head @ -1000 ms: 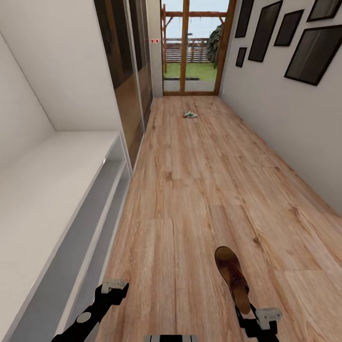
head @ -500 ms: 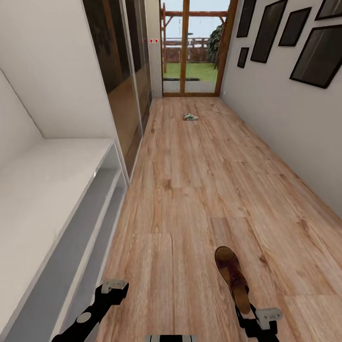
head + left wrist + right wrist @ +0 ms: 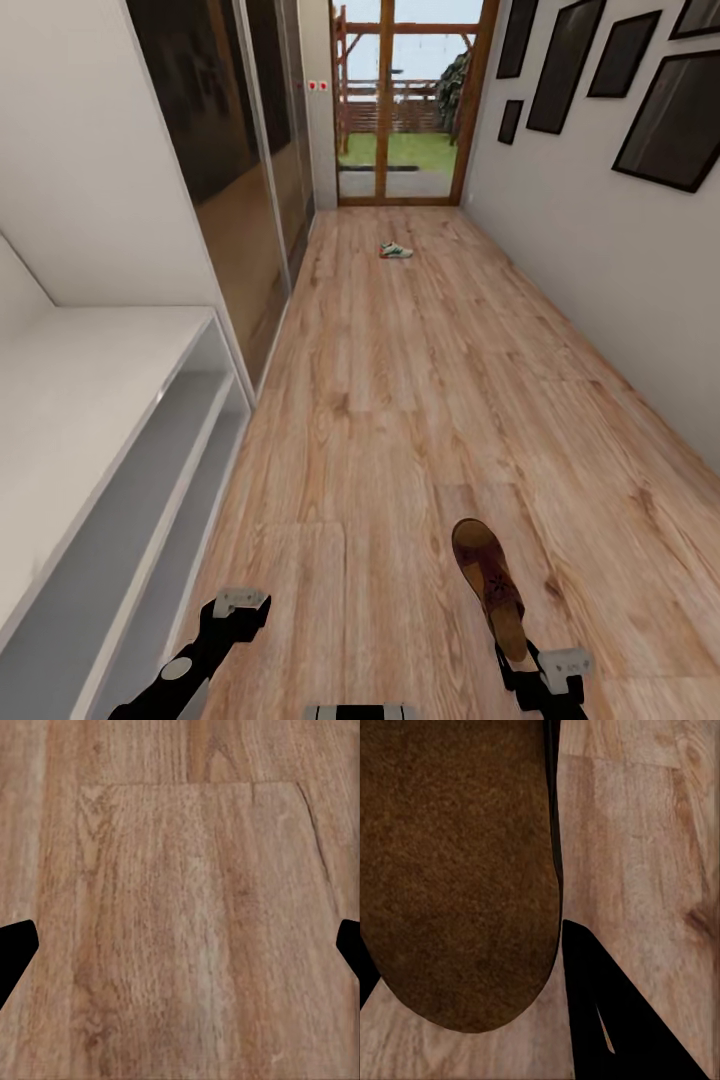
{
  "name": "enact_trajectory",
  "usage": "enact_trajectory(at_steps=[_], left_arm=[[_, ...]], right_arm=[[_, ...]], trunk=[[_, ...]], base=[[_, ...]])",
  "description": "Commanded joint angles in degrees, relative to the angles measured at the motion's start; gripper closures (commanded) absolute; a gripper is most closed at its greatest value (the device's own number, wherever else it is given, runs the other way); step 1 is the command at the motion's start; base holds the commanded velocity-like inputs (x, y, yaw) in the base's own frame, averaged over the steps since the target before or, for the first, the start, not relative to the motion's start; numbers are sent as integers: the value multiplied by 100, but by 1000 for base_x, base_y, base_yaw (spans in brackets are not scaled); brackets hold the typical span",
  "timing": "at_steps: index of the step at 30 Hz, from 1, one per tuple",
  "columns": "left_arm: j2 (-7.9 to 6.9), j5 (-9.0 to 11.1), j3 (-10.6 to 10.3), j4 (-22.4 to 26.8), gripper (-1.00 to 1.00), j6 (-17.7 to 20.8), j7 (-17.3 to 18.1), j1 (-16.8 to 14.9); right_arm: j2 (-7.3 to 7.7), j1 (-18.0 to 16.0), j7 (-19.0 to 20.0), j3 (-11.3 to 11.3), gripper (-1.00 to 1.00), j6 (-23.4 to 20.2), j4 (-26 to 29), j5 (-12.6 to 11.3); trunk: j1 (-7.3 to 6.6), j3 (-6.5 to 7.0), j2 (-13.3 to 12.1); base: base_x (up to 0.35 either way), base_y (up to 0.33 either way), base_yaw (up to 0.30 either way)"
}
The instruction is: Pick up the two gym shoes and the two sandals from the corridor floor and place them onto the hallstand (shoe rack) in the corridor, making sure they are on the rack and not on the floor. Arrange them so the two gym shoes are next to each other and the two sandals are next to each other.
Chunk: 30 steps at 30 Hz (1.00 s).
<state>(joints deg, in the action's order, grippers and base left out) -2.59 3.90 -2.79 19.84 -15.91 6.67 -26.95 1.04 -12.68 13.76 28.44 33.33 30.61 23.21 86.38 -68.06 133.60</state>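
My right gripper is clamped on the heel end of a brown sandal, held above the corridor floor with its toe pointing forward. My left gripper is spread wide and empty over bare planks. One gym shoe lies far down the corridor near the glass door; the hallstand stands along my left.

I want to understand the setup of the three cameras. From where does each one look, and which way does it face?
Head view: from the robot's head, forward and down the corridor; left gripper and right gripper show, the right holding a flat brown leather sandal.
Left wrist view: along open fingers at the wood-plank floor.
Right wrist view: along its fingers, the sandal close up.
Head and right wrist views share the sandal.
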Motion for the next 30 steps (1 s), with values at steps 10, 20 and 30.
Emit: enact_trajectory(at_steps=[10, 20, 30], left_arm=[[-5, 47, -28, -6, -100, -18, 11, -3], [-75, 20, -22, 5, -100, -546, 6, 479], [-84, 23, -20, -11, -100, -959, -7, 691]], right_arm=[[-7, -7, 57, 47, 100, 15, -8, 0], [-7, -7, 57, 41, 100, 11, -36, 0], [-7, -7, 57, 39, 100, 7, -40, 0]], trunk=[[2, -4, 1], [2, -4, 1], [2, -4, 1]], base=[[310, -139, -142], [334, -84, -262], [336, -78, -265]])
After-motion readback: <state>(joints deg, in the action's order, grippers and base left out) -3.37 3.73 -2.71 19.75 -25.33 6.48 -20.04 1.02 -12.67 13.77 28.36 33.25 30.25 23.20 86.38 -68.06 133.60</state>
